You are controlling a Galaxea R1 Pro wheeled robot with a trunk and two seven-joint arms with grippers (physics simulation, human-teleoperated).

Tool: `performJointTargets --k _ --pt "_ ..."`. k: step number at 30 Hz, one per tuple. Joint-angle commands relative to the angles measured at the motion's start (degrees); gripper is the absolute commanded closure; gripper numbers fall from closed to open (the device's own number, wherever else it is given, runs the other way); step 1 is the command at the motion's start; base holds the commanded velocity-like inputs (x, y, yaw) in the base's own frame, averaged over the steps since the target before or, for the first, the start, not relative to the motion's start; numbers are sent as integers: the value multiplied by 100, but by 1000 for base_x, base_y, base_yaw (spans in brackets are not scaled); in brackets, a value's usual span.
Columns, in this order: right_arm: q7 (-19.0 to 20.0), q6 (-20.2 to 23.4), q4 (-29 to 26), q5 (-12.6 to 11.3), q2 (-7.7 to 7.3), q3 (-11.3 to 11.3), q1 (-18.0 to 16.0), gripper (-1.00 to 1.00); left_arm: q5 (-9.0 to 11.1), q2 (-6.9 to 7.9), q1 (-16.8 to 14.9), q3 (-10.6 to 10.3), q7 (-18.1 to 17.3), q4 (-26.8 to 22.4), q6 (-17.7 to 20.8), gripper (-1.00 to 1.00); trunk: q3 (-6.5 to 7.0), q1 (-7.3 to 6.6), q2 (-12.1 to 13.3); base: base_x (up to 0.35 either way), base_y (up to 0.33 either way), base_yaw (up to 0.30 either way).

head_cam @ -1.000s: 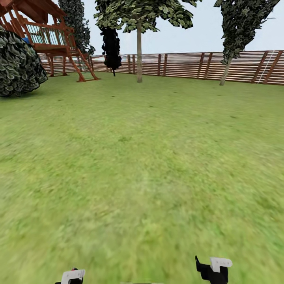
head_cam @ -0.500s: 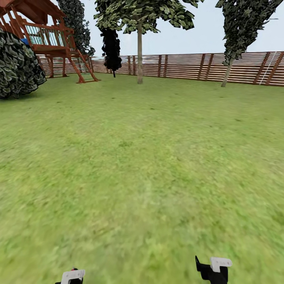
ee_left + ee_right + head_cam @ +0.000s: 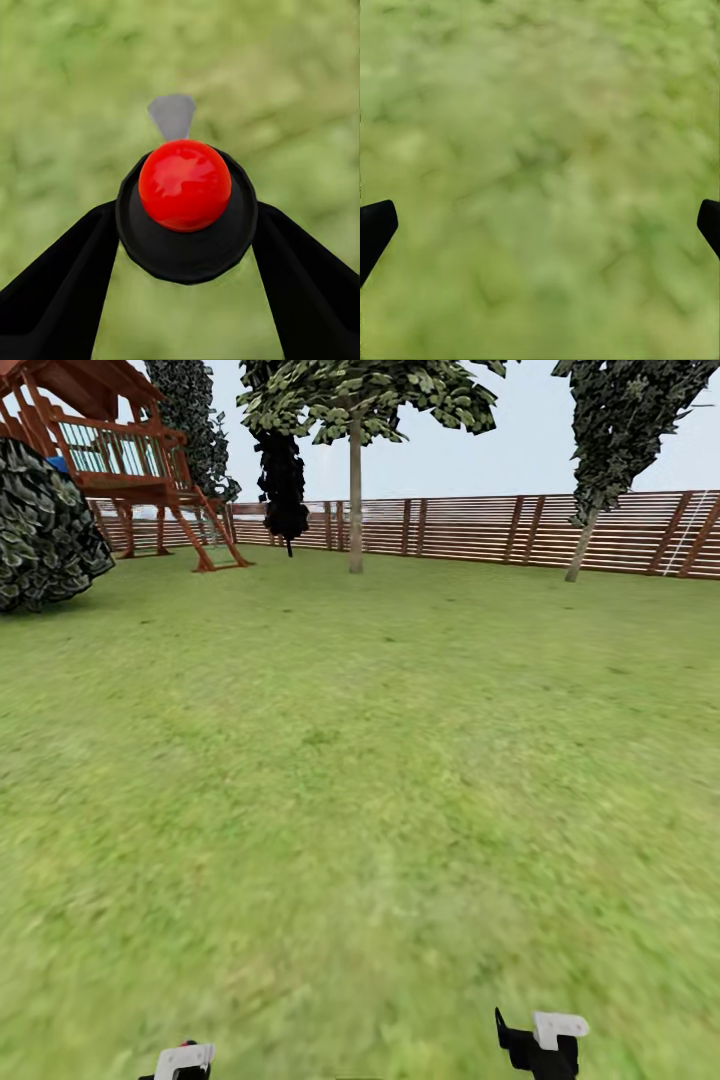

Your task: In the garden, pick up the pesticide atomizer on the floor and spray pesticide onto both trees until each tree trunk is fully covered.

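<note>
My left gripper (image 3: 186,225) is shut on the pesticide atomizer (image 3: 185,184), a black round body with a red ball cap and a grey nozzle pointing away over the grass. In the head view the left gripper (image 3: 185,1060) and the right gripper (image 3: 541,1043) sit at the bottom edge. The right gripper (image 3: 540,225) is open with nothing but grass between its fingers. Two trees stand far ahead by the fence: one with a straight pale trunk (image 3: 355,500), the other with a leaning trunk (image 3: 579,550) at the right.
Green lawn (image 3: 360,780) stretches ahead to a brown slat fence (image 3: 480,525). A red wooden playhouse (image 3: 120,460) and a big dark bush (image 3: 45,525) stand at the far left. A narrow black tree (image 3: 283,480) is beside the straight-trunk tree.
The whole head view has shifted slightly: fence, trees and playhouse sit a little lower, so the camera has moved. Both grippers keep their places in the picture.
</note>
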Motion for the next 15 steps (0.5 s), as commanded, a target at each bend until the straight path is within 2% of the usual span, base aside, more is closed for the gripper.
performJointTargets --k 1,15 --pt "0 -1 0 0 0 0 0 -100 0 0 0 1 -4 -1 0 100 0 0 0 339 77 0" --pt "-4 -6 0 0 0 0 0 -100 0 0 -1 0 -4 -1 0 100 58 0 0 339 77 0"
